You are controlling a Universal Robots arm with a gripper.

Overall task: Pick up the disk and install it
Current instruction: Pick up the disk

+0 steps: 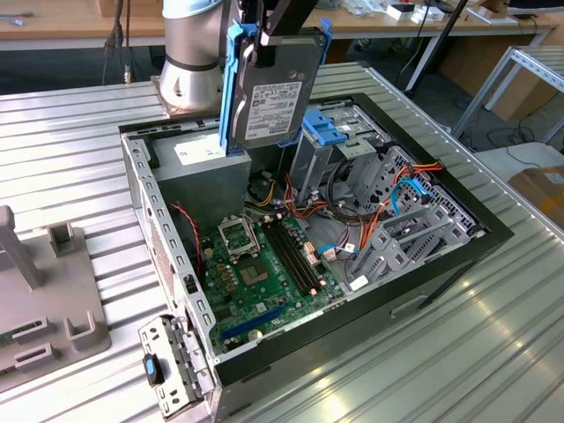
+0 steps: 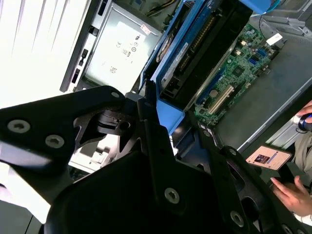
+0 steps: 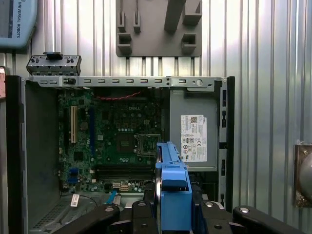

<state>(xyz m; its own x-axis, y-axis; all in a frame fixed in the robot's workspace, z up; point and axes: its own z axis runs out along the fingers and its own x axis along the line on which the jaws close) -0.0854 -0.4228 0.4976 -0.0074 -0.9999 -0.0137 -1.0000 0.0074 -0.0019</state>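
Blue-framed and dark grey, the disk (image 1: 273, 88) hangs upright over the open computer case (image 1: 134, 185), near its rear. The gripper (image 1: 267, 46) is clamped on the disk's upper end (black fingers on either side of the carrier). The case contains a green motherboard (image 1: 264, 264), a grey power supply (image 1: 201, 172), and a grey metal drive cage (image 1: 352, 167) topped by a blue clip (image 1: 328, 132), with cables (image 1: 401, 189) beside it. The case rests on a ribbed metal table (image 1: 458, 352).

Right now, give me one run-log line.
gripper: shut on disk | disk: upright, above open computer case | installed: not yet
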